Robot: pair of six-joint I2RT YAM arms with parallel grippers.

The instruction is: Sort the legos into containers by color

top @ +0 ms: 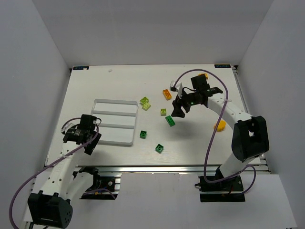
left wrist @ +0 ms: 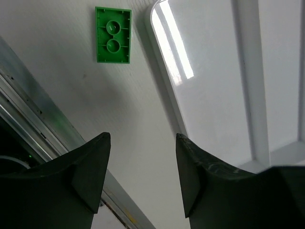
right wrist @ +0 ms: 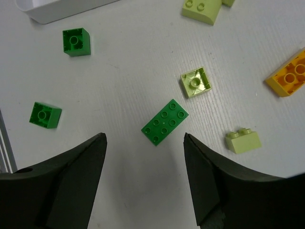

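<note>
Nothing sorted yet, operator: your white three-compartment plastic tray shows no bricks, and the small green, lime and orange studded plastic bricks lie scattered on the table to its right. Your left gripper and right gripper both hang spread, holding nothing.

Your left arm and right arm are built alike: white tubular links joined by chunky black joint housings, each with a thin lilac cable looping loosely alongside. Your left gripper and right gripper carry dark, matte, wedge-shaped fingers. A small green light glows on the right wrist.
</note>
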